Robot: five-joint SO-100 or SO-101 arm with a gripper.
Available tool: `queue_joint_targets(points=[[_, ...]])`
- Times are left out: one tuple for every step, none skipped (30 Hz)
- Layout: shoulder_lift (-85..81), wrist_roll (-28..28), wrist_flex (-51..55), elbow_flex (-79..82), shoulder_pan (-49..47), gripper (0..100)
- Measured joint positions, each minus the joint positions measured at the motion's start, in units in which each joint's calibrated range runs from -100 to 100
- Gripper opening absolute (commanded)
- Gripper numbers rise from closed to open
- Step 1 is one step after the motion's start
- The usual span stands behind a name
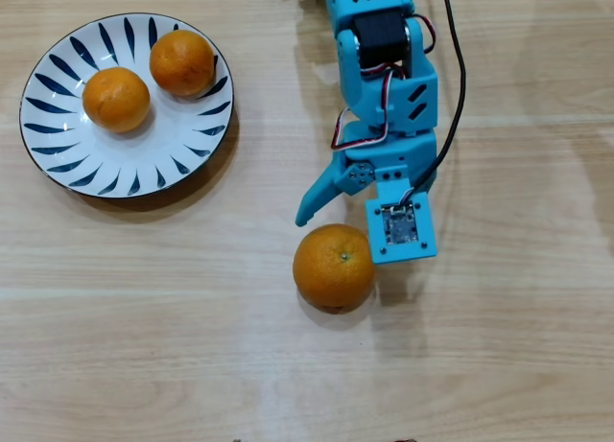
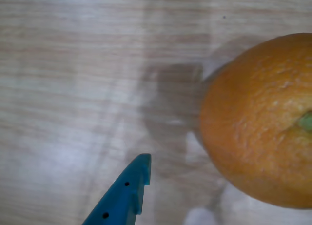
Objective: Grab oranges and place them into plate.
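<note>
Overhead view: a wooden table (image 1: 499, 365). A plate (image 1: 58, 154) at upper left holds two small oranges (image 1: 116, 99). The big orange (image 1: 334, 267) lies mid-table, well apart from the plate. The blue gripper (image 1: 350, 233) hovers just above it, jaws spread wide and empty. To grasp well, it likely needs to centre on the fruit. Bare table lies between orange and plate.

Wrist view: the orange fills the right; one fingertip (image 2: 139, 173) stands clear of it.

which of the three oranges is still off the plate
The larger orange with the green stem dot, lying on the wooden table by the gripper. The two smaller oranges already sit on the plate.
</note>
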Motion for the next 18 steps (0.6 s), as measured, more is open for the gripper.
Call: queue_joint_targets(points=[[0.5,0.0,-0.8,0.0,0.3,47],[1.1,0.0,-1.7,0.0,0.5,47],[2.5,0.0,-3.7,0.1,0.8,47],[2.6,0.0,-4.0,0.1,0.8,47],[4.0,1.3,-6.5,0.0,1.0,47],[4.3,1.7,-7.1,0.1,1.3,47],[5.1,1.8,-7.3,0.1,1.8,47],[5.5,1.9,-7.5,0.1,2.1,47],[5.8,1.9,-7.7,0.1,2.4,47],[6.1,2.0,-7.8,0.1,2.8,47],[6.2,2.1,-7.8,0.1,3.0,47],[6.2,2.1,-7.8,0.1,3.0,46],[6.2,2.1,-7.8,0.1,3.1,46],[6.2,2.1,-7.8,0.1,3.1,46],[6.2,2.1,-8.6,0.1,3.1,46],[6.2,2.1,-9.6,0.1,3.1,46],[6.3,2.1,-10.8,0.1,3.1,46],[6.3,2.1,-12.0,0.6,3.1,43]])
